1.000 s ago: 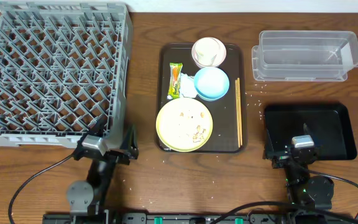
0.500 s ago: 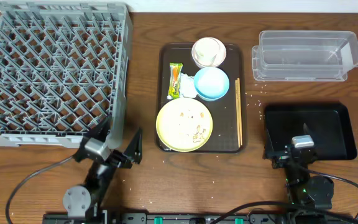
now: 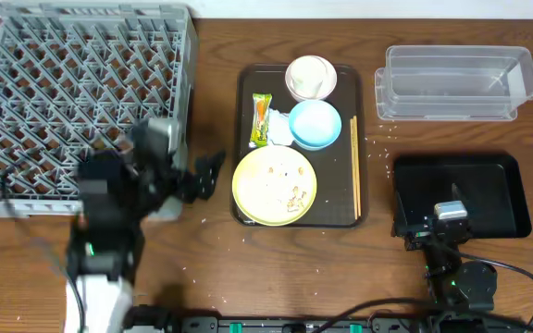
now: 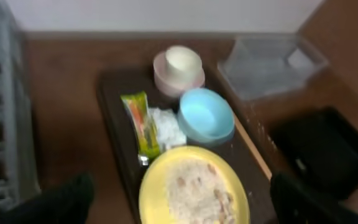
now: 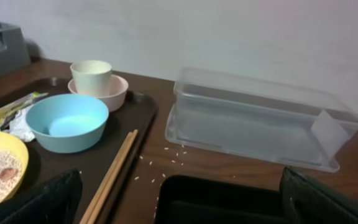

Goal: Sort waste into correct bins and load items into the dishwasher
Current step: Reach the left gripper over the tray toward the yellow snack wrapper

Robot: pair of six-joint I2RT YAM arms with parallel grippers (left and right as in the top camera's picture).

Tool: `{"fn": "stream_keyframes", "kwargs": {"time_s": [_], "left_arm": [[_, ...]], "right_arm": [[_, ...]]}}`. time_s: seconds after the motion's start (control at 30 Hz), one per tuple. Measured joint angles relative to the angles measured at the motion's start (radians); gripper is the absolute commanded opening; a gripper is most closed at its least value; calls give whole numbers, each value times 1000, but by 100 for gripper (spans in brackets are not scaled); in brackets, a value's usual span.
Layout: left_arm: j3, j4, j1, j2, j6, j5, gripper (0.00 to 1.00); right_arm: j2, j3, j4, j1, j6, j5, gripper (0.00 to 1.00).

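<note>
The waste lies on the brown serving tray (image 3: 241, 102) in the middle of the counter (image 3: 211, 268): the green-and-orange snack wrapper (image 3: 262, 120) along the tray's left side, the crumpled white tissue (image 3: 280, 138) just beside it, and the rice scraps (image 3: 294, 195) spread on the pale yellow plate (image 3: 262, 190) at the tray's near end. Also on the tray are the light blue bowl (image 3: 315, 124), touching the tissue, the small white cup (image 3: 310, 76) at the far end, seated in a pink bowl (image 5: 118, 93), and the wooden chopsticks (image 3: 354, 166) along the right rim. The grey dish rack (image 3: 81, 102) stands left of the tray; the clear tub (image 3: 456, 83) and black tray (image 3: 484, 190) sit to its right, the tub farther back, with stray grains on the counter between them. The left hand (image 3: 207, 176) hangs released beside the tray's near-left corner, fingers spread toward the plate, grasping nothing. The right hand (image 3: 435, 222) rests well right of the tray, at the black tray's near-left corner, fingers wide apart and empty.
</note>
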Motion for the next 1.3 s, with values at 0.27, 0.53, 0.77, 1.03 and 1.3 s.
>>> {"fn": "stream_keyframes", "kwargs": {"time_s": [0.27, 0.53, 0.77, 1.03, 1.3], "left_arm": [[304, -248, 0, 275, 71, 42, 92], [306, -186, -4, 334, 30, 135, 92], [306, -180, -64, 383, 30, 151, 92], [343, -281, -166, 458, 31, -67, 91], [518, -510, -187, 574, 75, -309, 91]], "right_arm": [[0, 0, 0, 0, 0, 0, 99], [0, 0, 0, 0, 0, 0, 99], [0, 0, 0, 0, 0, 0, 99], [0, 0, 0, 0, 0, 0, 99], [0, 0, 0, 0, 0, 0, 99]]}}
